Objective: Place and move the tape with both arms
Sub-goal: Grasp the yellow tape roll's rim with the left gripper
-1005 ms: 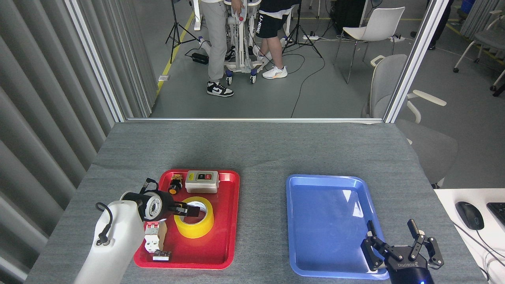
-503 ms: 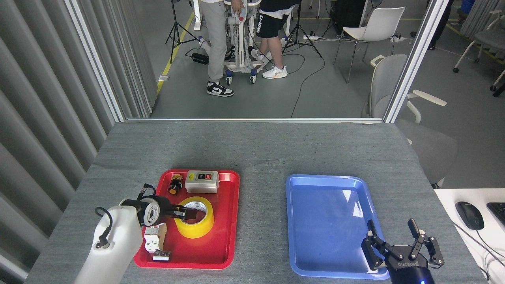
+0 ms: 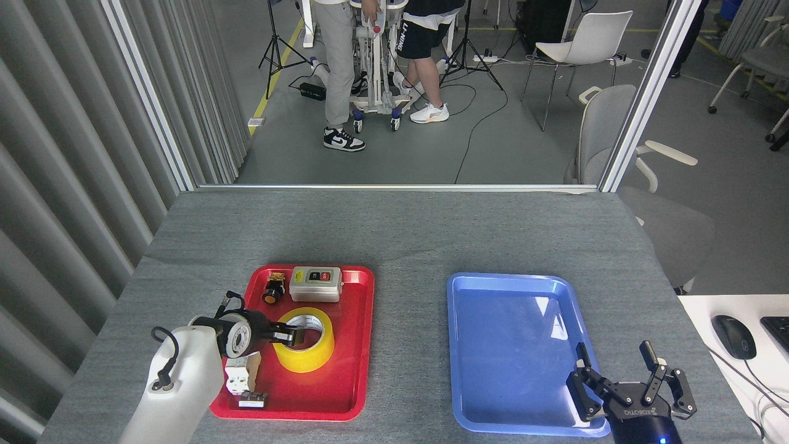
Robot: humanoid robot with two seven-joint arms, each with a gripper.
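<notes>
- Grey felt-like tabletop (image 3: 407,234) fills the near field; beyond its far edge lies a workshop floor with two standing people (image 3: 382,61), tripods and white chairs (image 3: 585,40).
- Red tray (image 3: 360,345), near left: holds the tape (image 3: 306,340), lying flat with its white core opening upward, near the tray's centre.
- Far end of the red tray: a grey switch box (image 3: 315,283) and, just left of it, a small black-and-orange push button (image 3: 273,288).
- Near-left corner of the red tray: a white electrical component (image 3: 240,377), partly hidden by the arm.
- Left gripper (image 3: 290,336): reaches in from the left at the tape's left rim, one finger apparently inside the core; whether the jaws clench the wall cannot be told from this angle.
- Blue tray (image 3: 511,351), near right, well apart from the red one.
- Right gripper (image 3: 619,376): at the blue tray's near-right corner, fingers spread wide, grasping nothing.
- Computer mouse (image 3: 733,336) on a white desk, far right.
</notes>
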